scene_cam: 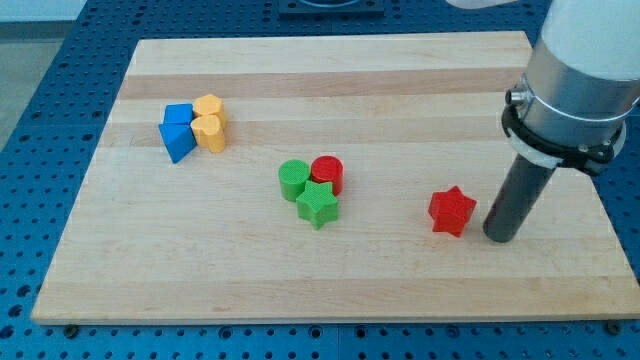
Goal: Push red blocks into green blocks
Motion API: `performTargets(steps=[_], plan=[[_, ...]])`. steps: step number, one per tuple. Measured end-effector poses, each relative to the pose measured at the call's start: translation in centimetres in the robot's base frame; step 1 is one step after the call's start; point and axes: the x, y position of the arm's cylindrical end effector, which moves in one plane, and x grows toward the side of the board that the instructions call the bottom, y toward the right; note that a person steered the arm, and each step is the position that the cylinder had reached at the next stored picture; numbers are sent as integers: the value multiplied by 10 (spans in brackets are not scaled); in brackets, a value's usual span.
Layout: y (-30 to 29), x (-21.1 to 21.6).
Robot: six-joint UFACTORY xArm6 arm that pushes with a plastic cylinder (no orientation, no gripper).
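Tip [499, 238] of the rod is seen planted just right of the red star [451, 210], not quite touching; no gripper is fitted, so no grip state can be told. Mid-counter [330, 70], the red cylinder [328, 173] is pressed against the green cylinder [294, 180] and green star [317, 203]. Blue blocks [177, 128] and yellow blocks [210, 122] are clustered at the view's upper left

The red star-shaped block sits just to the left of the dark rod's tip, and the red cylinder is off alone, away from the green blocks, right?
Not quite. In the camera view the red cylinder is not alone: it touches the green cylinder and green star-shaped block. The rest holds: the red star-shaped block sits just left of my tip.
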Motion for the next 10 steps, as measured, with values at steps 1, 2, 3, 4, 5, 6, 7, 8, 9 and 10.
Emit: performTargets(steps=[1, 2, 3, 4, 5, 6, 7, 8, 9, 10], plan=[[3, -1], [-23, -2], [-39, -2], [-57, -2], [-107, -4], [-117, -1], [-49, -1], [9, -3], [15, -31], [-21, -38]])
